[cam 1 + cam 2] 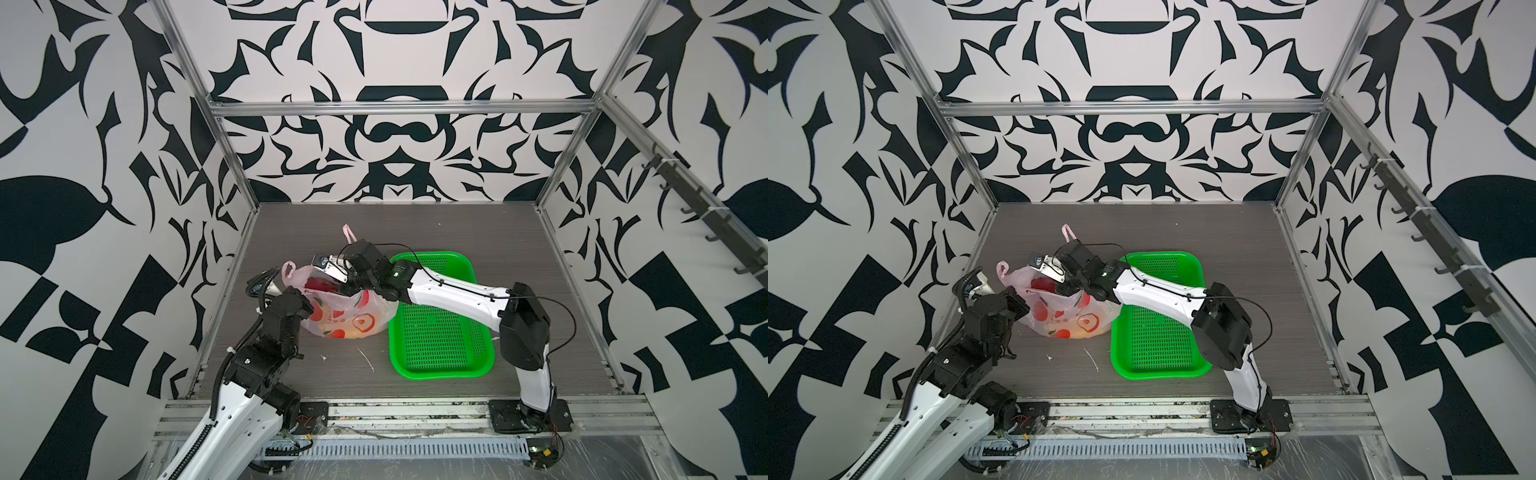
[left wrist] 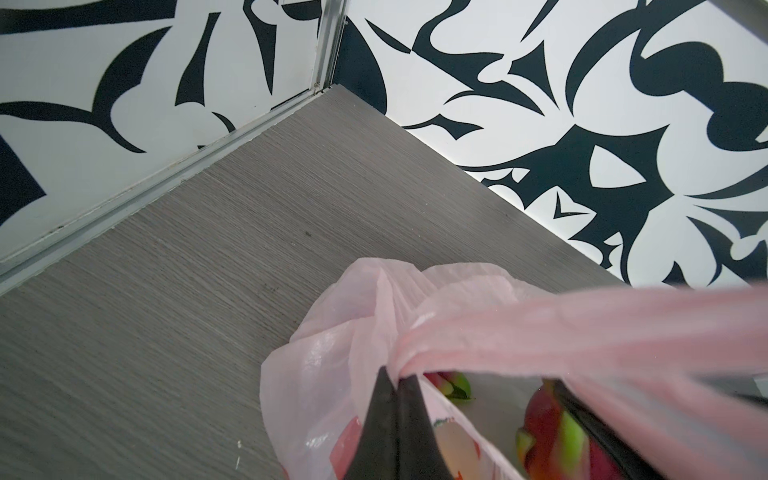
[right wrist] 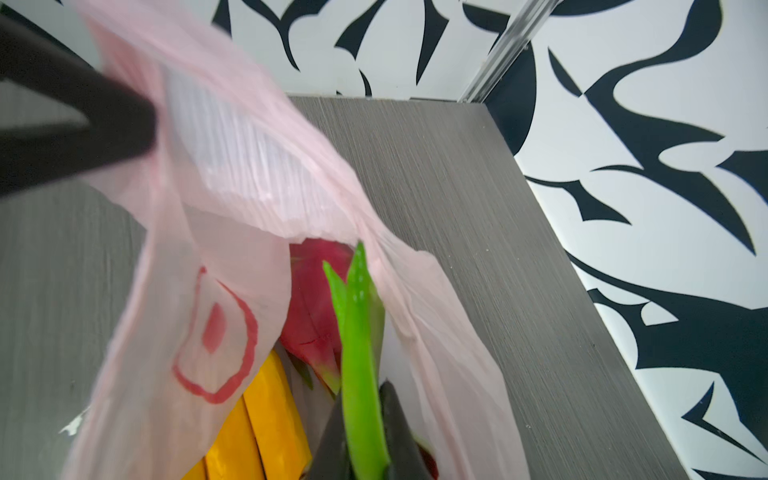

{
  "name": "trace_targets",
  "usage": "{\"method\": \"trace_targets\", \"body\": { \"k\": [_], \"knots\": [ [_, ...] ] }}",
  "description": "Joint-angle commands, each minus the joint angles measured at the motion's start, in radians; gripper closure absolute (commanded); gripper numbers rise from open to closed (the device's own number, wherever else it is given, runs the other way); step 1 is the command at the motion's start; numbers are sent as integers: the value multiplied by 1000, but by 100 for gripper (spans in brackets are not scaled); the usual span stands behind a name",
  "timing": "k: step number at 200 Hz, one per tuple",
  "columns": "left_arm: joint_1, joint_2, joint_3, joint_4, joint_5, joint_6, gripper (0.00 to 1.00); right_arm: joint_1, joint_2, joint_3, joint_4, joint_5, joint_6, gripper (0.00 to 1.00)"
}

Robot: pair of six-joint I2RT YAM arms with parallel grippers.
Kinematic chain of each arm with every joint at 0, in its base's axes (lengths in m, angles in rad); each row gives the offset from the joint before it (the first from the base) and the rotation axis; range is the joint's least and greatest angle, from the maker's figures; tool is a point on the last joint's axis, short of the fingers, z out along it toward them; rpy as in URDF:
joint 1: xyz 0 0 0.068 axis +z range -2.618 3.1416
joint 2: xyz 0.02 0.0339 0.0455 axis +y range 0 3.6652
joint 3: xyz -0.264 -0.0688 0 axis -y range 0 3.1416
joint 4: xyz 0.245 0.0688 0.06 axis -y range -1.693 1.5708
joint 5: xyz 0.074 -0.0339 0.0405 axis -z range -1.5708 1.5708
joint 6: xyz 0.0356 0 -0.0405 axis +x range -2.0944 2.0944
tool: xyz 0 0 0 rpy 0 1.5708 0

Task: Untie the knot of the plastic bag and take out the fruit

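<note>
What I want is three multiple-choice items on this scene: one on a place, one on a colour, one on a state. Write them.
1. The right gripper is: A in the bag; B over the basket; C at its arm's base.
2. The basket is: A blue; B green; C red.
3. The left gripper is: A open; B shut on the bag; C shut on nothing.
Key: 1 A, the right wrist view shows it inside the bag, pinching the fruit's green scale; 2 B, its mesh is bright green in both top views; 3 B, the left wrist view shows it pinching pink plastic.
</note>
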Motion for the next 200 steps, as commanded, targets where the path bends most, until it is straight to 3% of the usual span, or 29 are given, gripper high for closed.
{"method": "trace_targets", "body": {
  "k": [1, 55, 104, 166, 200],
  "knots": [
    [2, 16, 37, 7, -17, 22, 100, 2, -82, 8, 59, -24, 24, 100],
    [2, 36, 46, 6, 20, 18, 96, 2, -107, 4, 115, -35, 58, 100],
    [2, -11, 48, 27, 95, 35, 57, -2, -117, 29, 156, -40, 127, 100],
    [2, -60, 77, 30, 252, 144, 29, -18, -116, 133, 113, -33, 259, 100],
    [2, -56, 129, 15, 320, 212, 25, -28, -136, 167, 95, -55, 335, 100]
  ]
}}
